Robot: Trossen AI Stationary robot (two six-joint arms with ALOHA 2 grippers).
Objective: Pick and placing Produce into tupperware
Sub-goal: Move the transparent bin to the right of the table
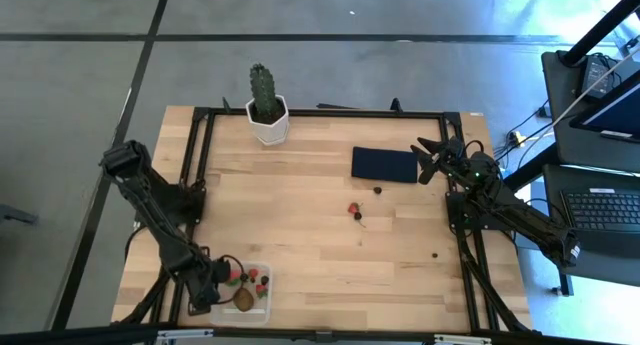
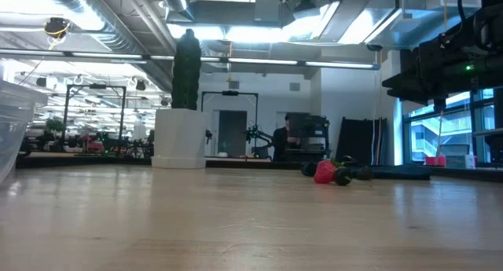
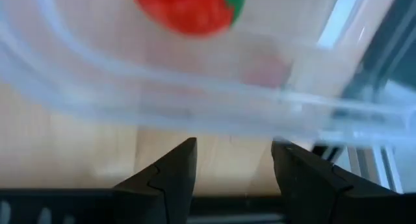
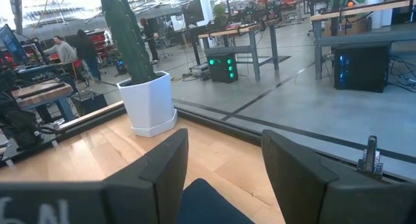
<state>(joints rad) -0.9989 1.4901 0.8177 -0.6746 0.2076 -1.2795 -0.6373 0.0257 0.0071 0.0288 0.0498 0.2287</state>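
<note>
Left end effector (image 1: 222, 282) sits low at the near left corner of the pale wooden counter (image 1: 320, 245), just beside the clear, roughly square plastic tupperware (image 1: 262, 303); its two dark fingers (image 3: 170, 175) stand apart with nothing between them. Inside the box lie several small red strawberry-like fruits (image 1: 253, 275), some tiny dark berries and one brown oval kiwi-like fruit (image 1: 243, 301), so much of the job looks done. Further right, near the counter's middle, a red strawberry with a dark berry (image 1: 355, 212) is left to collect, as are two lone dark berries, one (image 1: 378, 190) just beside the flat dark navy rectangle (image 1: 384, 165) and one (image 1: 434, 254) toward the right edge. Right end effector (image 1: 430, 160) waits above the far right of the counter, by the navy rectangle, fingers apart and empty. How many berries are in the box is hard to make out.
</note>
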